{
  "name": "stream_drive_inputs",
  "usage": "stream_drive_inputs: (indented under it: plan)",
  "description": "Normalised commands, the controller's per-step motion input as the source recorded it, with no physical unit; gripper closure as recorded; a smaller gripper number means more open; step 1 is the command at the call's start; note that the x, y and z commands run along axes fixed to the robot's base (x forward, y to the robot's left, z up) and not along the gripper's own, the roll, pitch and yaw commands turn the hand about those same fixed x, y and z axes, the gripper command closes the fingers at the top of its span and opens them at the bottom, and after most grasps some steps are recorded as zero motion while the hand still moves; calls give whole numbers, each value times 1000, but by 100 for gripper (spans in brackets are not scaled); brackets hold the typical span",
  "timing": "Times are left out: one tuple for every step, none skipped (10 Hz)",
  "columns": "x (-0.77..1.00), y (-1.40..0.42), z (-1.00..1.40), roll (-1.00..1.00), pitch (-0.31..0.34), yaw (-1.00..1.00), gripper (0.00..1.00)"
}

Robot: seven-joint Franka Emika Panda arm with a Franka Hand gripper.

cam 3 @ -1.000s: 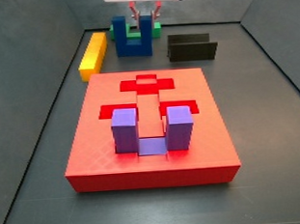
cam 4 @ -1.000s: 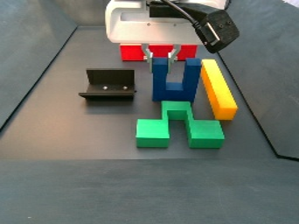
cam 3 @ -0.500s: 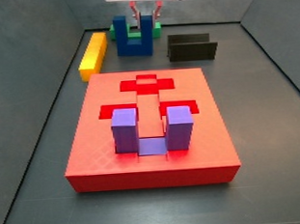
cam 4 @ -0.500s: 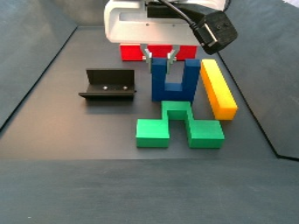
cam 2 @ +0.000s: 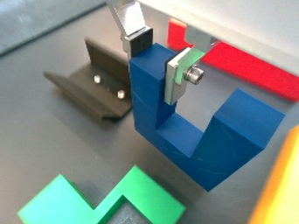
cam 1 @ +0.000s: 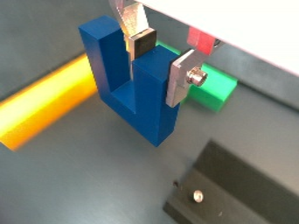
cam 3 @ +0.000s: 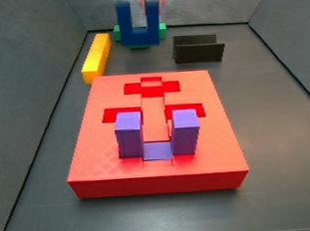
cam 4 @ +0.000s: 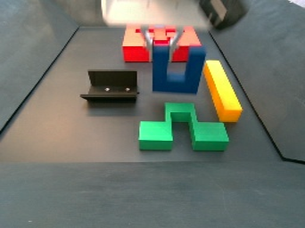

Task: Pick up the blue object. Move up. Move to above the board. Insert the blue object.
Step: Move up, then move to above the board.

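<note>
Dark tabletop: my pincer pinches one prong of the blue object.
It just lifted; the board is next.

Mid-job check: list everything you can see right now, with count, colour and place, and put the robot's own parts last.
blue object: one, dark blue, U-shaped, between the fixture and the yellow bar, one prong between the gripper's fingers.
board: one, red, middle of the floor in a side view.
purple block: one, purple, U-shaped, seated in the board.
green block: one, green, on the floor near the blue object.
yellow bar: one, yellow, lying beside the blue object.
fixture: one, dark, on the floor.
gripper: one, silver fingers with dark pads, closed on a prong of the blue object.
</note>
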Motion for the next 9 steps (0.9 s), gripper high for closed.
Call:
stream_drive_inputs:
  plan:
    - [-15,0,208,-7,11,11,100]
    - [0,0,1400,0,0,0,100]
    - [-12,-2,1400,-4,25,-4,100]
    - [-38,-7,1400,-8,37,-4,100]
    - [31,5,1400,-15,24,-1,100]
    - [58,7,975,-25,63,-3,100]
    - [47,3,599,-30,77,-3,100]
    - [41,2,264,-29,50,-3,100]
    - [-98,-1400,211,58,280,236,100]
